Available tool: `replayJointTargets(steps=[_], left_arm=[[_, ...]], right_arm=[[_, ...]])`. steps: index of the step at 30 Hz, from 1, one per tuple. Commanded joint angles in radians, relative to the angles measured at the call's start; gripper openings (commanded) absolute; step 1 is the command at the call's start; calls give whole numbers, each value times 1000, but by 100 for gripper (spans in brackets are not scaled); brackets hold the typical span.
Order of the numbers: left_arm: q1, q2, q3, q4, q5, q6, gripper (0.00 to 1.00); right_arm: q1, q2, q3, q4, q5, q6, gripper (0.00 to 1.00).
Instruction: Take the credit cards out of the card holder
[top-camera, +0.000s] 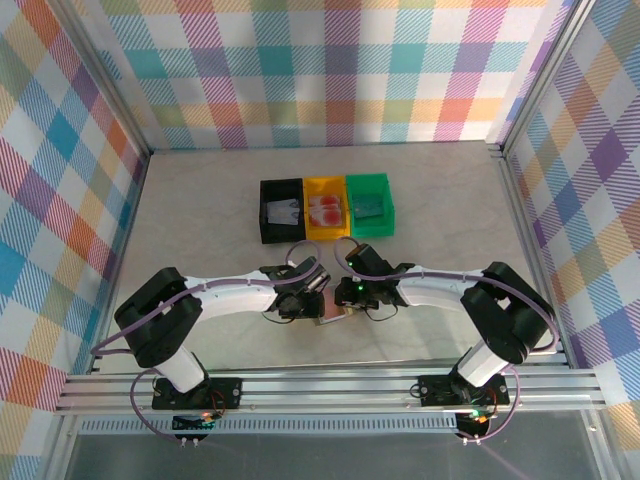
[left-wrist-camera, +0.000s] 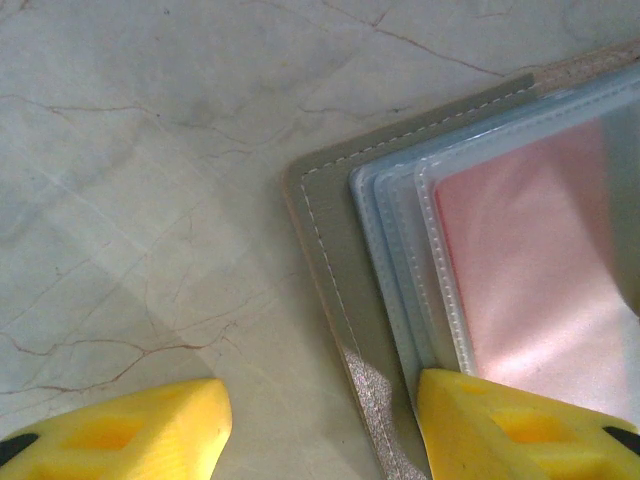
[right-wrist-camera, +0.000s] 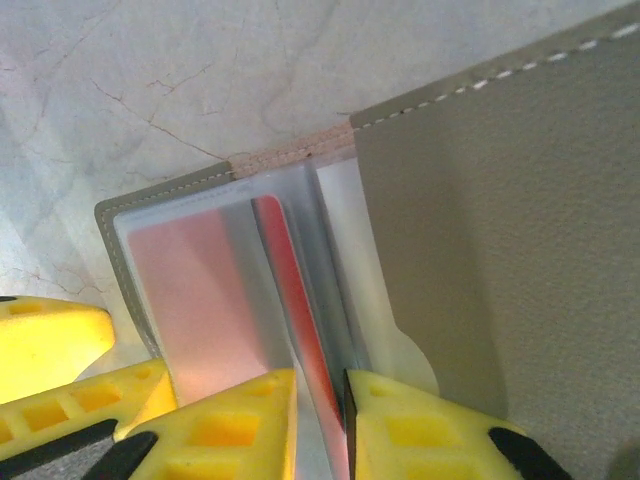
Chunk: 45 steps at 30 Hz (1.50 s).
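The grey-brown card holder (top-camera: 332, 316) lies open on the table between both arms. My right gripper (right-wrist-camera: 320, 420) is closing on a red credit card (right-wrist-camera: 290, 280) that stands edge-on among the clear sleeves, beside the raised cover (right-wrist-camera: 500, 220). A pink credit card (right-wrist-camera: 190, 290) lies flat under a sleeve to the left. My left gripper (left-wrist-camera: 320, 430) is open. One of its fingers (left-wrist-camera: 520, 430) rests on the sleeve over the pink card (left-wrist-camera: 530, 270), the other stands over bare table, and the holder's stitched edge (left-wrist-camera: 330, 230) runs between them.
Black (top-camera: 281, 210), yellow (top-camera: 326, 208) and green (top-camera: 369, 205) bins stand in a row just beyond the grippers, each with something inside. Checked walls close off the back and both sides. The left gripper's finger (right-wrist-camera: 50, 345) sits close to my right fingers.
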<state>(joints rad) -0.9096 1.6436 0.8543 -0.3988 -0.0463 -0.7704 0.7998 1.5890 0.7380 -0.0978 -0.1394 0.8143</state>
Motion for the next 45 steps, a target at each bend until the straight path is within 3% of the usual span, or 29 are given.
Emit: replayJointTargets(steps=[1, 9, 21, 33, 35, 41, 45], left_arm=[[-22, 123, -47, 46, 66, -7, 56], [-22, 109, -37, 21, 46, 10, 56], [5, 11, -34, -35, 4, 45, 56], [34, -37, -37, -19, 38, 37, 57], [34, -42, -36, -21, 37, 37, 57], [33, -54, -40, -14, 40, 36, 57], [36, -65, -55, -12, 33, 26, 57]], right_arm=[[4, -19, -15, 18, -6, -21, 18], [-1, -53, -20, -30, 42, -32, 0], [-27, -150, -53, -78, 89, -27, 0], [-42, -174, -103, -9, 17, -18, 0], [-43, -187, -102, -23, 26, -21, 9], [-43, -217, -61, -151, 105, -18, 57], [-30, -172, 32, -305, 148, 10, 60]])
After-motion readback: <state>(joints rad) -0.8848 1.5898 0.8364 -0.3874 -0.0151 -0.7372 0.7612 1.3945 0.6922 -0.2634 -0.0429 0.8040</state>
